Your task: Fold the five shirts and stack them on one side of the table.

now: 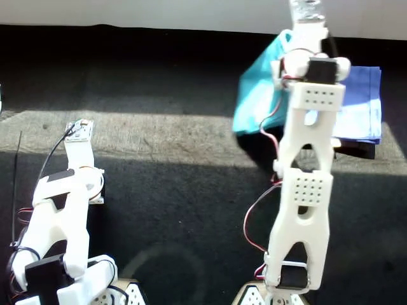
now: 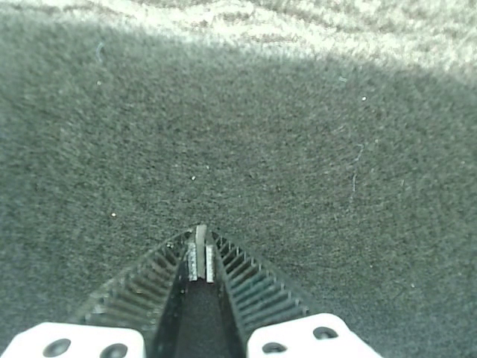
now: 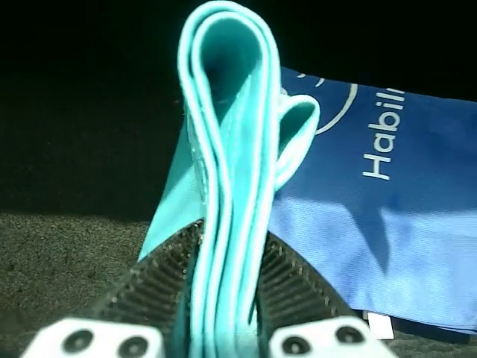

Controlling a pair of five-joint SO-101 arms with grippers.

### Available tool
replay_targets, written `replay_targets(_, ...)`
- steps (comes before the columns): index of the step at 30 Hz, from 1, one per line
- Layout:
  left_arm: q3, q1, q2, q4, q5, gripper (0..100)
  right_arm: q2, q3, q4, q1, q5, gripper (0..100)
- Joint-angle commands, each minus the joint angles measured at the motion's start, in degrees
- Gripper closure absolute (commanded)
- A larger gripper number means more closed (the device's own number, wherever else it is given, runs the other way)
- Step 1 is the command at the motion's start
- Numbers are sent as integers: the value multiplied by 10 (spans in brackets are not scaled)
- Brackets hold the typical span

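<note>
A folded turquoise shirt [image 1: 257,95] hangs lifted at the far right of the table, pinched in my right gripper [image 3: 227,291], whose ribbed jaws are shut on its folded layers [image 3: 231,186]. Beside it lies a folded blue shirt [image 1: 361,105] with white print [image 3: 387,224], resting flat on the table's far right side on top of a darker layer. My left gripper [image 2: 200,257] is shut on nothing and points down at the dark felt near the left front; the left arm [image 1: 63,216] is folded back there.
The table is covered in dark grey felt [image 1: 178,190] with a sunlit band [image 1: 159,136] across its middle. A white wall edge [image 1: 159,13] runs along the back. Red wires [image 1: 251,222] trail from the right arm.
</note>
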Motion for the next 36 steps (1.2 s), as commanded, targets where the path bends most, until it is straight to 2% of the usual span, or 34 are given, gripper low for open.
replay_targets(1,1,-1,1,-19,-2,990,-75,-25,-22,50,33,992)
replay_targets(11,1,-1,1,-18,-2,990,-106,185,-196,142,83,992)
replay_targets(22,1,-1,1,-18,-2,990,-104,407,-445,179,86,992)
replay_targets(31,1,-1,1,-18,-2,990,-104,470,-475,182,88,992)
replay_targets(36,1,-1,1,-18,-2,990,-104,474,-522,190,161,992)
